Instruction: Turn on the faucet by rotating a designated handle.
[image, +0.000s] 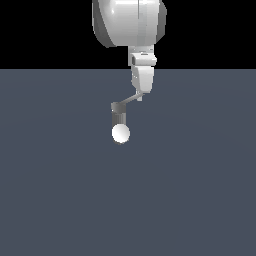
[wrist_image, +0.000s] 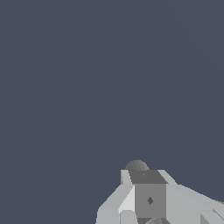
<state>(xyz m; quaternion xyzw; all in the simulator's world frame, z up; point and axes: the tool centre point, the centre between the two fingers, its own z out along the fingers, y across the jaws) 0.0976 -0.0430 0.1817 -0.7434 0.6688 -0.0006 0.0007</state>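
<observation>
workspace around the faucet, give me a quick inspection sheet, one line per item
surface: flat slate-grey floor, uniform, no marks seen.
faucet: small grey ribbed cylinder with a white ball end, standing on the floor.
handle: thin light-grey bar slanting from the cylinder's top block up toward the exterior view's right, its far end at the gripper.
clutter: nothing seen.
gripper: gripper comes down from above, tips at the handle's outer end; open or shut cannot be told, contact unclear.
cables: nothing seen.
surroundings: black backdrop above the floor; large white arm body at top.
</observation>
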